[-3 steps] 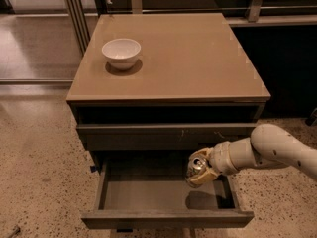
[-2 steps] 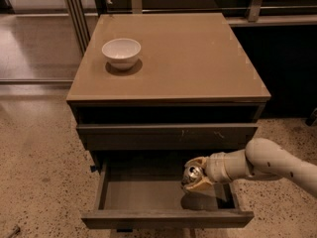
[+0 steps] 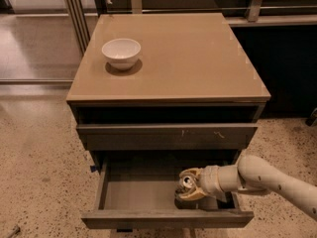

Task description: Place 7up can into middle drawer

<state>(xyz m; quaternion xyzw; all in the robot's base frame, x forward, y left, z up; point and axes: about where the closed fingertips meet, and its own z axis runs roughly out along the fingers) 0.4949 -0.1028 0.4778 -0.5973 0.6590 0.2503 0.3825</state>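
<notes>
The middle drawer [image 3: 141, 192] is pulled open at the bottom of the cabinet, showing its flat grey inside. My gripper [image 3: 190, 187] reaches in from the right, low over the drawer's right half. It is shut on the 7up can [image 3: 187, 182], whose shiny metal top faces the camera. The can sits down inside the drawer, close to its floor. I cannot tell whether it touches the floor. The rest of my pale arm [image 3: 270, 180] runs off to the lower right.
A white bowl [image 3: 121, 52] stands on the tan cabinet top [image 3: 193, 58] at the back left. A closed drawer front with pale scratches [image 3: 168, 134] sits just above the open drawer. Speckled floor [image 3: 39, 157] surrounds the cabinet, with metal rails behind.
My gripper has carried the can left and down, from above the drawer's right edge to deeper inside the drawer.
</notes>
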